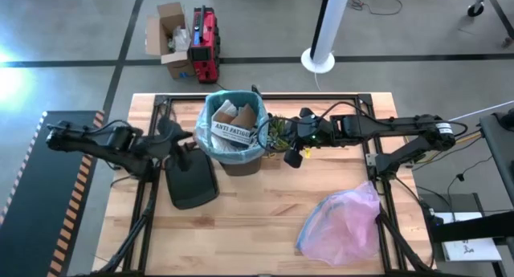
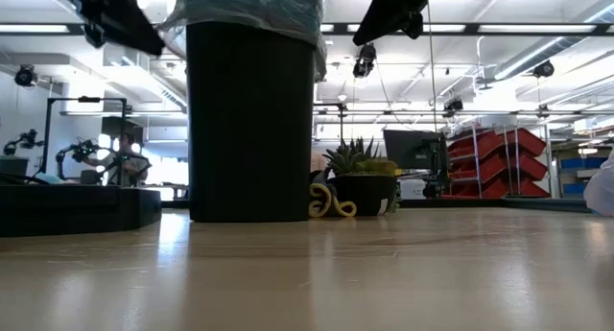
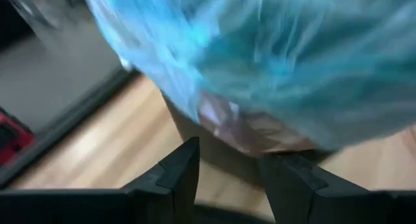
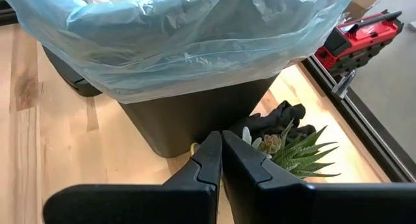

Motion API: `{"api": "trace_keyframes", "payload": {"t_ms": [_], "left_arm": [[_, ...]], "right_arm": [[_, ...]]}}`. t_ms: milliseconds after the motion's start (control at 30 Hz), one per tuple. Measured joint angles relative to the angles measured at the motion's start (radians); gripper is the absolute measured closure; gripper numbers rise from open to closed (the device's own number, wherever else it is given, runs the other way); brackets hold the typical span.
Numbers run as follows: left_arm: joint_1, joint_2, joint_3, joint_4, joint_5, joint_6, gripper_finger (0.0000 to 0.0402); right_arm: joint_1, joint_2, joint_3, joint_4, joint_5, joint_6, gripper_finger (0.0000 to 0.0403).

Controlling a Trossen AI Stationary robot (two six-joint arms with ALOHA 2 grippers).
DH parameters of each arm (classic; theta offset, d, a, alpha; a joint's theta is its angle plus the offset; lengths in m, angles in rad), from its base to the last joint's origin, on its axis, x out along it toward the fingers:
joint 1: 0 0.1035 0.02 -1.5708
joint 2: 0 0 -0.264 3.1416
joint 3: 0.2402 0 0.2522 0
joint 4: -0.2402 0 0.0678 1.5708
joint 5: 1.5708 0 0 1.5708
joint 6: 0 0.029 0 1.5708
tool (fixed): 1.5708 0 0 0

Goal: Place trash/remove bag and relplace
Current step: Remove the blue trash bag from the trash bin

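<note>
While the left gripper (image 3: pixel 227 175) hangs at the bin's left side with its fingers (image 3: pixel 179 172) apart and nothing between them, the blue bag (image 3: pixel 273 55) billows just ahead of it, draped over the rim of the dark bin (image 4: pixel 188 117). The bag lines the bin and folds down around its top. Inside it sits the trash (image 1: pixel 233 120): brown paper crumples and a white printed sheet. A black lid (image 1: pixel 190 181) lies flat on the wooden surface (image 1: pixel 265 213), just beside the bin and under the left arm.

The right gripper (image 4: pixel 220 152) is at the bin's other side, fingers pressed together and holding nothing, pointing low at the bin's wall. Just beside it, a small green plant (image 4: pixel 296 152) in a dark pot stands near the bin's base, with something yellow curled at its foot in the low view. Well apart from these, near the surface's front right, lies a pink bag (image 1: pixel 341 225).
</note>
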State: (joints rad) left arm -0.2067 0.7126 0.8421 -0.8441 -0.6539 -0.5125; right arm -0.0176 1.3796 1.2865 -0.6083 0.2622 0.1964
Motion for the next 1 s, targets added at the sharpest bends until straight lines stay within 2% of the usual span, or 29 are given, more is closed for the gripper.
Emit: {"api": "trace_keyframes", "payload": {"t_ms": [200, 467, 600, 733, 1000], "left_arm": [[-0.154, -0.046, 0.016, 0.035, -0.227, 0.024, 0.0262], [-0.281, -0.022, 0.029, 0.039, -0.445, 0.200, 0.0279], [-0.288, 0.022, 0.030, 0.036, -0.458, 0.422, 0.0275], [-0.288, 0.076, 0.030, 0.034, -0.471, 0.626, 0.0253], [-0.288, 0.146, 0.030, 0.032, -0.509, 0.792, 0.0216]], "right_arm": [[0.000, 0.000, 0.000, -0.001, 0.000, 0.018, 0.0403], [-0.002, 0.000, 0.000, -0.001, 0.000, 0.051, 0.0403], [-0.002, 0.000, 0.000, -0.001, 0.000, 0.075, 0.0403], [-0.002, 0.000, 0.000, -0.001, 0.001, 0.098, 0.0403], [-0.002, 0.000, 0.000, -0.008, 0.001, 0.123, 0.0403]]}}
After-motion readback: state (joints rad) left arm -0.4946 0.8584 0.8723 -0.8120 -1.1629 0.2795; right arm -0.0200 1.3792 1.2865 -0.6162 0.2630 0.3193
